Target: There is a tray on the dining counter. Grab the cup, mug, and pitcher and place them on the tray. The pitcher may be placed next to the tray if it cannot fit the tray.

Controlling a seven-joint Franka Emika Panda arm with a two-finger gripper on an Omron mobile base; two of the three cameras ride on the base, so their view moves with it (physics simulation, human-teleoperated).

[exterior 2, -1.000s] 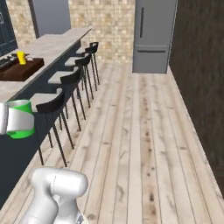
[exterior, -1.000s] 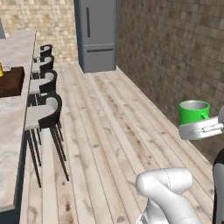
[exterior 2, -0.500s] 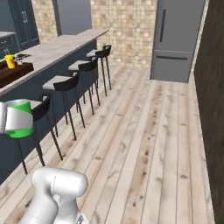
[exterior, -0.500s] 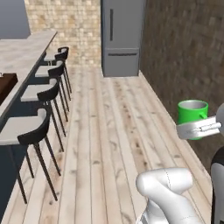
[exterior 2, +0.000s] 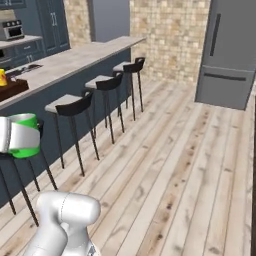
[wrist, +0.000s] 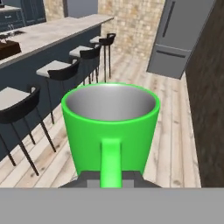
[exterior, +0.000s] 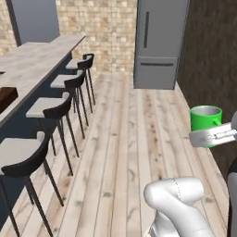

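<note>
I'm holding the green mug (wrist: 110,127) right in front of the hand camera, upright, grey inside showing, its handle facing me and the tool (wrist: 110,180) clenched on the mug's body, either side of that handle. In the left base view the mug (exterior: 205,118) is riding out at the right, well above the wooden floor (exterior: 134,139), and in the right base view it's sitting at the far left against the white hand. Nothing under it but floor, so a slip here would mean a long drop; I'm judging the grip on the wide body as the weak point, since the mug could swing or twist if the base jolts.

Just beyond the mug I'm looking at a row of black bar stools (exterior 2: 107,84) with pale seats tucked along the dark blue base. They're standing between me and the table (exterior 2: 75,57), and I reckon that's the real hazard: reaching over them, the arm or the mug could clip a backrest.

Further off, on the table's left end, I'm picking out the dark brown tray (exterior 2: 11,89) with the yellow cup (exterior 2: 2,77) at its edge; whether the cup is on it or just beside it I can't tell. The tray is well apart from the mug, so delivery isn't done yet. At the very back, a grey refrigerator (exterior: 159,41) is standing against the stone-tiled wall.
</note>
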